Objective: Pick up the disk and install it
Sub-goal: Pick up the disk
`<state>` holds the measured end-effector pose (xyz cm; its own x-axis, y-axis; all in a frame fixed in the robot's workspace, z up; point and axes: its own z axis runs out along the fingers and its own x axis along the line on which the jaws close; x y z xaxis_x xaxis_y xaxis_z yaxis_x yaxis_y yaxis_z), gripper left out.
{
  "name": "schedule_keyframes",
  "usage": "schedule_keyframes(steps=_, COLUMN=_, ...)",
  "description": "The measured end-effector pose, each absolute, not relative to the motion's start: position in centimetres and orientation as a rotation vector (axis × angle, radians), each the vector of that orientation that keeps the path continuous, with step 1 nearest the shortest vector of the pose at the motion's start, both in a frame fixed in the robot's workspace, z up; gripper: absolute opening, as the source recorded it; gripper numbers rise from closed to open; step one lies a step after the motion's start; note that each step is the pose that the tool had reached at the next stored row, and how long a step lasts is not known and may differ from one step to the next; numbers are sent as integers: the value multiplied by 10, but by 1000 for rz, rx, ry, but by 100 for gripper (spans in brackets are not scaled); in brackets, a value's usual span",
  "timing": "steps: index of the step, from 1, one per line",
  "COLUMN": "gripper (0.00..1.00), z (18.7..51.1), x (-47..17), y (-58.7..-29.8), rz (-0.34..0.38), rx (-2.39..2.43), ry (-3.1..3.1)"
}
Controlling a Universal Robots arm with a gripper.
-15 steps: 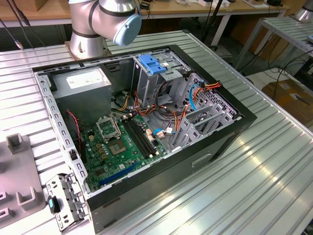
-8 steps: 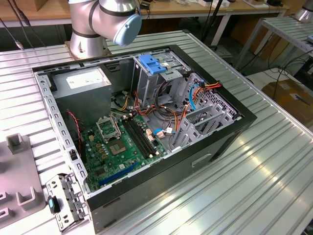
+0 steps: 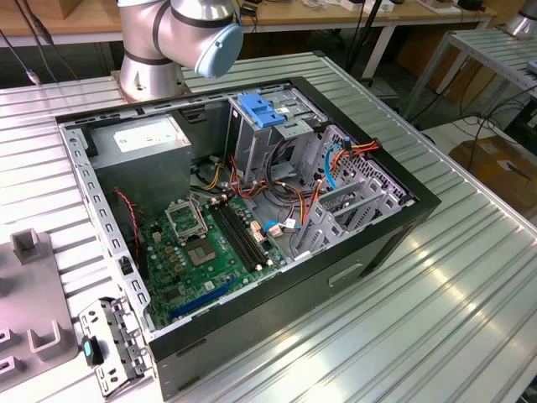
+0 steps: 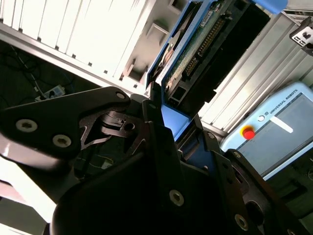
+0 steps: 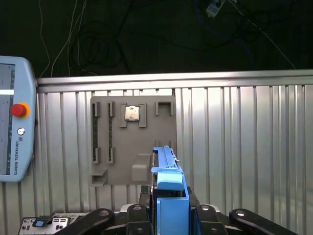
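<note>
Evidently the pick-up is done and the carrying step is in hand; the gripper (image 5: 170, 203) is clamped on the disk (image 5: 168, 169) by its blue rails, and the disk stands out beyond the tips; the grey tray (image 5: 112, 147) lies further beyond, apart from it. Installing, I judge, calls for bringing the disk to the case (image 3: 252, 327) and squaring its rails there.

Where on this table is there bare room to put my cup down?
The ribbed table is bare on the exterior view's right of the computer case. Inside the case, cables and the circuit board crowd everything. The grey fixture tray takes the exterior view's left. The claw grips the disk.
</note>
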<state>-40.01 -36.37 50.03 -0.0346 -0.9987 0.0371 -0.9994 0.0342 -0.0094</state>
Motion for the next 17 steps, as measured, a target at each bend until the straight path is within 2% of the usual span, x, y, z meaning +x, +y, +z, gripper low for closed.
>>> schedule_keyframes(steps=17, gripper=36, z=500, x=-385, y=-365, rz=51, rx=2169, ry=-2245)
